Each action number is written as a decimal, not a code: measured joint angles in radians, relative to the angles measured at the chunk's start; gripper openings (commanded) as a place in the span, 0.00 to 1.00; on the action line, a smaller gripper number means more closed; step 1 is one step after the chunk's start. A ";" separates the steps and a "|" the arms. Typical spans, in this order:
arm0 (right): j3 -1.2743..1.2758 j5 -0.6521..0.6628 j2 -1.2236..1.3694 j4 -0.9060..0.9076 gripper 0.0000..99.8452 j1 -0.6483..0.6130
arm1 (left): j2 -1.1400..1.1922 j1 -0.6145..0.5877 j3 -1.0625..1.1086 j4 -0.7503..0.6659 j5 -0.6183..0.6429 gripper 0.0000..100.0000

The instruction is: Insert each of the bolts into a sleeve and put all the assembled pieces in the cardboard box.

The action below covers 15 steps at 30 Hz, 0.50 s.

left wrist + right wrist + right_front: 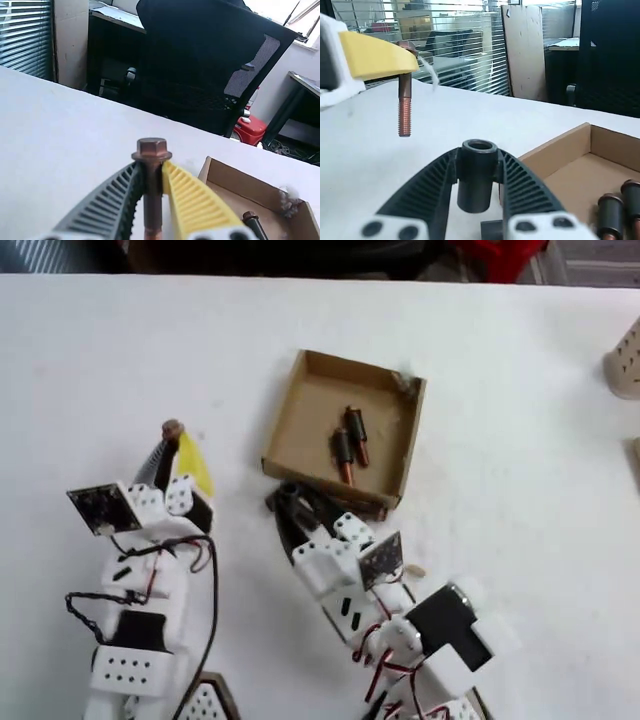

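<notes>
The cardboard box (312, 408) stands on the white bench (90, 350). Inside it, two assembled pieces (344, 452) lie side by side on the box floor, closer to the wall that is far from the left arm.

The left claw (172, 452) is off to one side of the box, apart from it. It is clenched on a copper-coloured bolt (172, 428), which sits between the grey finger and the yellow finger. In the left wrist view the claw (151, 170) grips the bolt (151, 150) just under its hexagonal head, and the head stands above the fingertips. From the right wrist view the bolt (404, 112) hangs upright with its threaded end free above the bench.

The right claw (290, 502) is just beside the box wall that faces the arms, near the corner on the left arm's side. Its two black fingers are closed around a black sleeve (289, 494). In the right wrist view the sleeve (477, 177) stands upright in the claw (478, 157), with its open mouth turned upward. The bolt and the sleeve are apart from each other.
</notes>
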 measured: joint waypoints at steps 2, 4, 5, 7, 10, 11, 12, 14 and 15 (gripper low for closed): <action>0.000 0.000 0.000 0.000 0.02 0.000 | 0.000 0.000 0.000 -0.018 0.000 0.02; 0.000 0.000 0.000 0.012 0.02 0.000 | 0.000 0.000 0.000 -0.063 0.000 0.02; 0.000 0.000 0.000 0.025 0.02 -0.003 | 0.000 0.000 0.000 -0.089 0.000 0.02; 0.000 0.000 0.000 0.049 0.02 -0.005 | 0.000 0.000 0.000 -0.149 0.000 0.02; 0.000 0.000 0.000 0.052 0.02 -0.008 | 0.000 0.034 0.000 -0.233 0.000 0.02; 0.000 0.000 0.000 0.052 0.02 -0.008 | 0.000 0.058 0.000 -0.253 0.000 0.02; 0.000 0.000 0.000 0.052 0.02 -0.008 | 0.000 0.089 0.000 -0.267 0.000 0.02; 0.000 0.000 0.000 0.052 0.02 -0.008 | 0.000 0.157 0.000 -0.275 0.000 0.02; 0.000 0.000 0.000 0.052 0.02 -0.008 | 0.000 0.195 -0.002 -0.275 0.000 0.02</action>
